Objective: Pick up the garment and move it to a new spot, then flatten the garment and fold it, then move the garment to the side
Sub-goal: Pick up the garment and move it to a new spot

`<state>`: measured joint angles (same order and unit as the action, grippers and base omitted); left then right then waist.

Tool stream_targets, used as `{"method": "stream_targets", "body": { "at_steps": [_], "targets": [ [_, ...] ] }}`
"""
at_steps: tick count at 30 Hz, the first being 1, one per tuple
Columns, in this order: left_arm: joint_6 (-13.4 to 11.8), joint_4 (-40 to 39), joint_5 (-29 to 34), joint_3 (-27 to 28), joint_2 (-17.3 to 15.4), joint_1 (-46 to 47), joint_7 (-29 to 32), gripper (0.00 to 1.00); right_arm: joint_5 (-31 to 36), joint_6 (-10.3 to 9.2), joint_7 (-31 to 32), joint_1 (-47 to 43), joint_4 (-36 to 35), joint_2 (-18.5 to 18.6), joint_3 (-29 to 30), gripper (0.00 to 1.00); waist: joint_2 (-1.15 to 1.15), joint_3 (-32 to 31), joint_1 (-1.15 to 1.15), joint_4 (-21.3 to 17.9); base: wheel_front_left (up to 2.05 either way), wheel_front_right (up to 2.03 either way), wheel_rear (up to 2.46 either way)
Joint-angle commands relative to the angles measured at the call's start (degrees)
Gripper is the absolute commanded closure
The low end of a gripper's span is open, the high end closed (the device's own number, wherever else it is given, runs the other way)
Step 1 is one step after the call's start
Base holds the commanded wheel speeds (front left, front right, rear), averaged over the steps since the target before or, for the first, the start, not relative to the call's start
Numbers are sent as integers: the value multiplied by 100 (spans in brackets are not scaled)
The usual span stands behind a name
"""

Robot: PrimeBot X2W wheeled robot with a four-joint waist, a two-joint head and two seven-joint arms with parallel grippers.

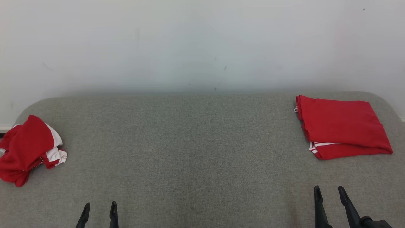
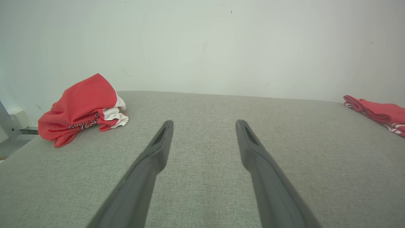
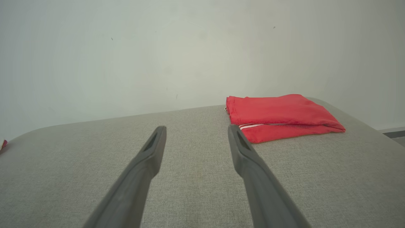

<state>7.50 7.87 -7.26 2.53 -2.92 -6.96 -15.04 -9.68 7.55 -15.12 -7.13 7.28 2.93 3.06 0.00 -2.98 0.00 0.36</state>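
Observation:
A crumpled red and white garment (image 1: 27, 148) lies in a heap at the left edge of the grey table (image 1: 190, 152); the left wrist view shows the garment (image 2: 82, 109) up and to the left of my fingers. My left gripper (image 1: 100, 207) stands open near the front edge, well to the right of that heap, holding nothing. A folded red garment (image 1: 341, 126) with white stripes lies flat at the far right, also seen as the folded garment (image 3: 281, 115) in the right wrist view. My right gripper (image 1: 329, 191) is open and empty, a little in front of it.
A pale wall (image 1: 202, 44) rises directly behind the table. The table's corners are rounded at the far left and far right. A metal frame piece (image 2: 9, 129) shows beyond the table's left edge.

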Motion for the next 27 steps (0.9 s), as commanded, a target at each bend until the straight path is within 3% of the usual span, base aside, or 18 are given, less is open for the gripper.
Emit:
{"method": "stream_targets", "body": {
  "at_steps": [1, 13, 27],
  "targets": [
    [-25, -5, -64, 18, 5, -72, -18, 0, -24, -10, -3, -47, 18, -7, 18, 0, 0, -6, 0, -1, 0, 0, 0],
    [-29, 0, -56, 30, 5, -66, -17, 0, -60, -10, -2, -72, 53, -7, 41, 0, 0, -13, 0, 109, 0, 0, 0],
    [-20, 82, 86, 102, 4, 14, -17, 0, -243, -10, -3, -133, 121, -6, 8, 0, 0, -18, 0, 1217, 0, 0, 0]
  ]
}}
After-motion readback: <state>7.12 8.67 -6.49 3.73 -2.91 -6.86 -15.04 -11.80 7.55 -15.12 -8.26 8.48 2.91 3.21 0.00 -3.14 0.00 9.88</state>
